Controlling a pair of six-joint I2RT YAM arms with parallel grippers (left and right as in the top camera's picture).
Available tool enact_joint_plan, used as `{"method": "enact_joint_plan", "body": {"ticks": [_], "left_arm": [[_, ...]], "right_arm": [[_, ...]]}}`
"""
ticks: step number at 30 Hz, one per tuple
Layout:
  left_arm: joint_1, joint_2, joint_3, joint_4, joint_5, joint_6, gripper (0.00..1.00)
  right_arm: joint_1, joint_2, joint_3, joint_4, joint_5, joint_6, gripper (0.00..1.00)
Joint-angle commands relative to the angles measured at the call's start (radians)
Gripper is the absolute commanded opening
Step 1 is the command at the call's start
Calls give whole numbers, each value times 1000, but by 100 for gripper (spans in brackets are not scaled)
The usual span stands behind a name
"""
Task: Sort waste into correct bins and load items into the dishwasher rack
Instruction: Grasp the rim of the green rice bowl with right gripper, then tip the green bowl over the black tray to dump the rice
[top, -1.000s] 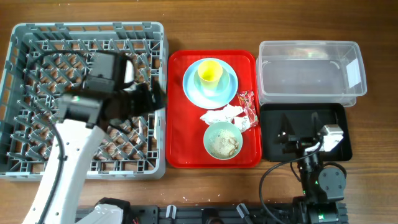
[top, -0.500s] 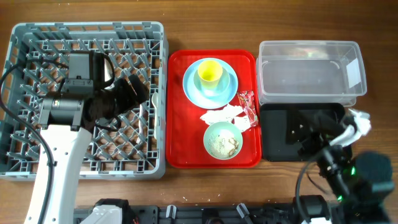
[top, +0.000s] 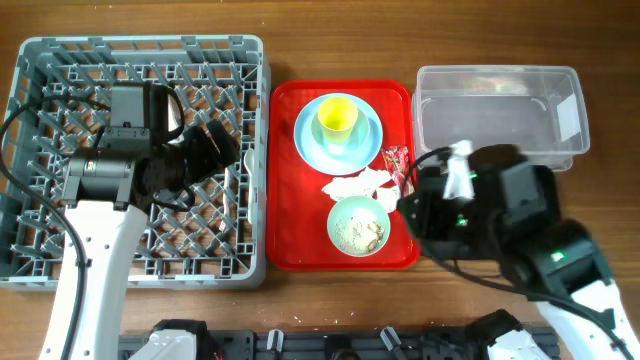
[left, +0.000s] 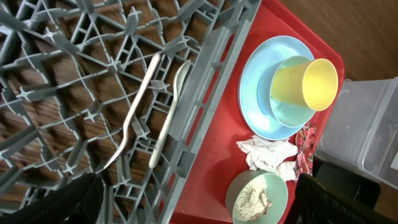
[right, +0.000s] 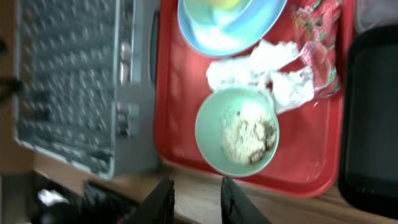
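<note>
Target for my right side: the mint-green bowl (right: 236, 134), at the near end of the red tray (top: 290, 200), just on my side of the crumpled napkins (right: 261, 65) and apart from the dishwasher rack (top: 140, 45). It looks like thin moulded plastic, smooth and pale, with a heap of beige-white food scraps (right: 245, 137) in the bottom. Judgement: light and stiff, but the glossy rim may slip, and the crumbs are loose, so any tilt in transit would scatter them. Best hold is a pinch over the rim, one finger inside and one outside, on the side away from the napkins. These touch or nearly touch its far edge; the wrist view is blurred and I cannot say which. Carry it level and tip it only over a bin; the black tray (right: 373, 124) lies just beside the red tray. My right gripper (right: 198, 200) hangs above the red tray's right edge, jaws apart by a modest gap, nothing between them. My left gripper (left: 199, 186) hovers over the rack, jaws spread wide and empty. Below it the white fork (left: 137, 112) and spoon (left: 173, 112) lie side by side on the rack floor. The yellow cup (top: 338, 116) is stacked on the pale blue plate (top: 312, 145) at the tray's far end.
</note>
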Motion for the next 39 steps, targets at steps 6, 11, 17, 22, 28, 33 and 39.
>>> {"method": "enact_joint_plan", "body": {"ticks": [6, 11, 17, 22, 28, 33, 39], "left_arm": [[4, -13, 5, 3, -6, -10, 100], [4, -13, 5, 3, -6, -10, 100], [4, -13, 5, 3, -6, -10, 100], [5, -13, 5, 3, -6, -10, 100], [4, -13, 5, 3, -6, -10, 100], [4, -13, 5, 3, -6, -10, 100], [5, -13, 5, 3, -6, -10, 100]], "right_arm": [[522, 430, 8, 119, 376, 66, 33], [566, 697, 9, 238, 409, 17, 34], [566, 744, 9, 230, 362, 15, 6], [565, 700, 118, 109, 344, 16, 4], [470, 494, 280, -100, 344, 16, 4], [84, 276, 280, -236, 318, -95, 4], [-460, 237, 240, -243, -95, -443, 4]]}}
